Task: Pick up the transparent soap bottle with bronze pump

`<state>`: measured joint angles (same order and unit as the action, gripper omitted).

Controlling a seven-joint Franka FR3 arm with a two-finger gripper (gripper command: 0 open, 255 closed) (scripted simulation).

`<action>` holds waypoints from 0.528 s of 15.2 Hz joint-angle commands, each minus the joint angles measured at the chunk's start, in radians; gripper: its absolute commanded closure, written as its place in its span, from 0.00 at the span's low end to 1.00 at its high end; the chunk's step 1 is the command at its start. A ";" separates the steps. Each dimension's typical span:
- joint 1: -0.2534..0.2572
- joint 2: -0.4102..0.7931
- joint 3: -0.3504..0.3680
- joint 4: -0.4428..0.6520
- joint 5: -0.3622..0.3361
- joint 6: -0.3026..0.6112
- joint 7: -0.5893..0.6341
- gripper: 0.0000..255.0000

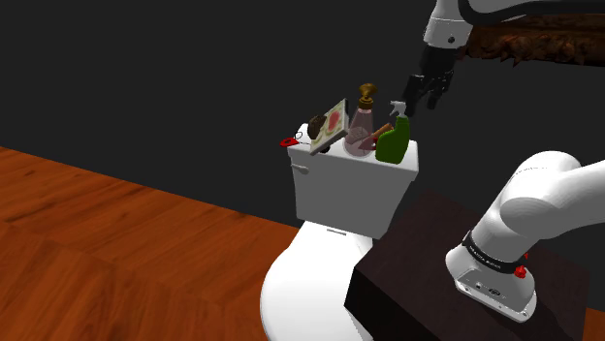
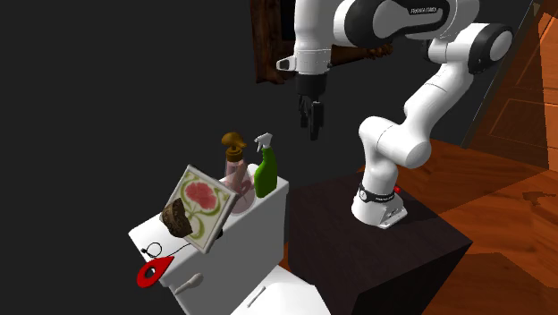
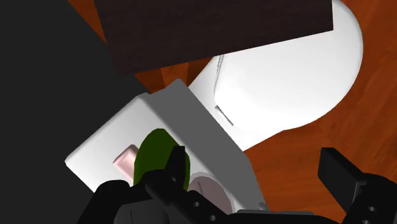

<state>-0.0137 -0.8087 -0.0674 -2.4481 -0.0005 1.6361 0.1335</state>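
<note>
Hovers with gripper (image 1: 423,101) wide open, clasping nothing, above and toward the shoulder view's right of the soap bottle (image 1: 362,127) — upright on the toilet tank (image 1: 334,194), just beside the green spray bottle (image 1: 393,144) — so probably down and leftward there next.

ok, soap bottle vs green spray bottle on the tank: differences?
The soap bottle has a pinkish see-through body; the green spray bottle is opaque green. The soap bottle has a bronze pump, the green spray bottle a white trigger head. In the shoulder view the soap bottle reaches higher than the green spray bottle. Both stand on the toilet tank, unheld.
</note>
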 commanded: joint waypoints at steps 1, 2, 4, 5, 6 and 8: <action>0.000 0.000 0.000 0.000 0.000 0.000 0.000 0.00; -0.002 0.038 -0.004 0.023 0.002 0.021 0.003 0.00; -0.006 0.112 -0.014 0.072 0.006 0.059 0.010 0.00; -0.008 0.149 -0.018 0.098 0.008 0.076 0.013 0.00; -0.010 0.186 -0.023 0.125 0.010 0.092 0.015 0.00; -0.013 0.258 -0.033 0.182 0.017 0.119 0.020 0.00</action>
<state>-0.0261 -0.5879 -0.0985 -2.2921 0.0113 1.7368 0.1476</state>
